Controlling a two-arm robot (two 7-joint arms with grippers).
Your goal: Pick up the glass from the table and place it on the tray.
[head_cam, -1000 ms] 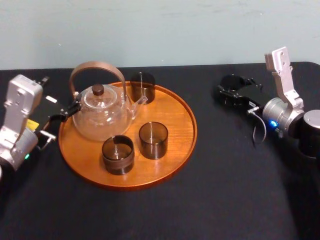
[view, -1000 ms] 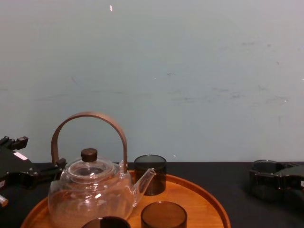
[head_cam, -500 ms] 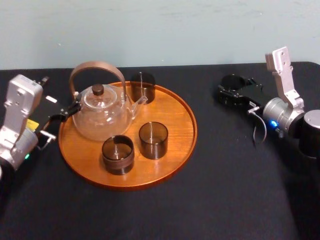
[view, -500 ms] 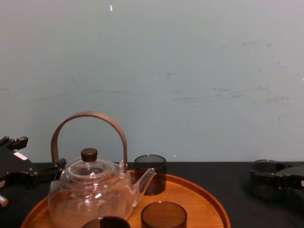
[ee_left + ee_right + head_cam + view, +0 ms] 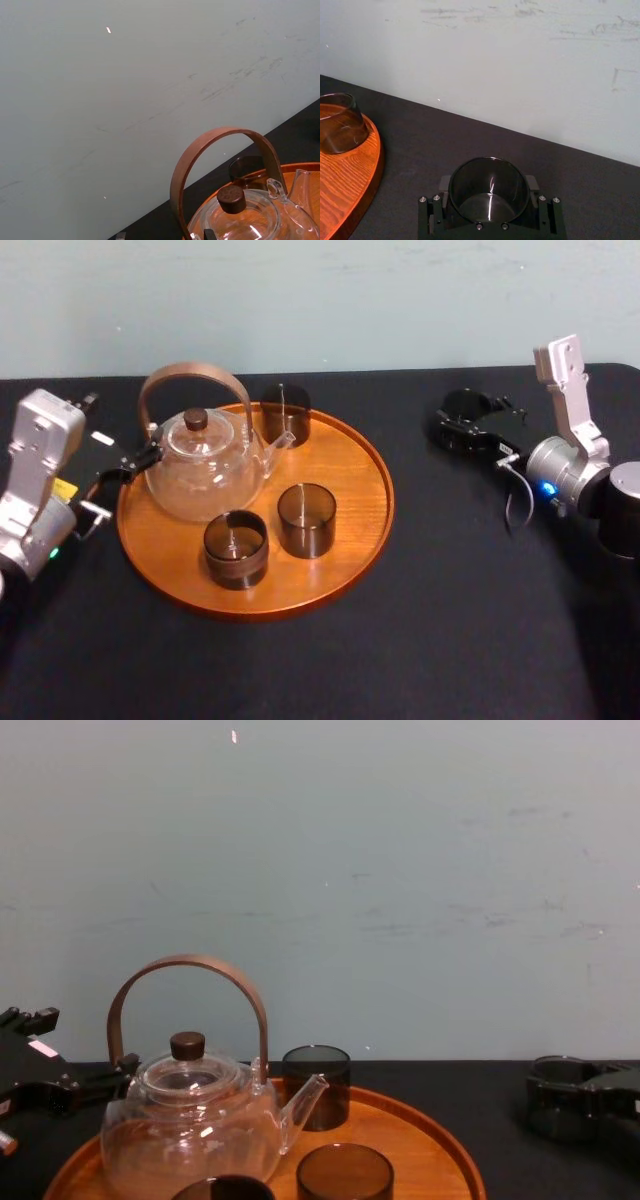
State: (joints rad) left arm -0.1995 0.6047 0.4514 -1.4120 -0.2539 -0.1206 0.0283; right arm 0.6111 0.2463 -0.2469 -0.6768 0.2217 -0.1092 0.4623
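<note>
Glass [image 5: 489, 196] — smoked, cylindrical and upright. We log it at 2 o'clock from the tray [image 5: 352, 540], well apart from the rim, on the far right part of the table [image 5: 420, 640]. From these angles we cannot say for sure whether its base touches the tabletop.

Right gripper [image 5: 470, 420] — low over the table at the glass. Its jaws stand on opposite sides of the glass wall and pinch it, and the open mouth of the glass shows between them.

Tray: round, orange-brown wood with a low rim, on the left half of the table. We count four items on it:
- teapot [image 5: 205, 475], clear glass with a dark knob and a curved brown handle, at 10 o'clock;
- back glass [image 5: 285, 415], near the rim at 12 to 1 o'clock, just beside the teapot's spout;
- middle glass [image 5: 306, 520], just off centre toward 4 o'clock;
- front glass [image 5: 236, 550], at 6 to 7 o'clock, close beside the middle glass but apart from it.

Left gripper [image 5: 125, 468]: idle at the tray's 9 o'clock edge, next to the teapot. Its jaws are spread and hold nothing.
</note>
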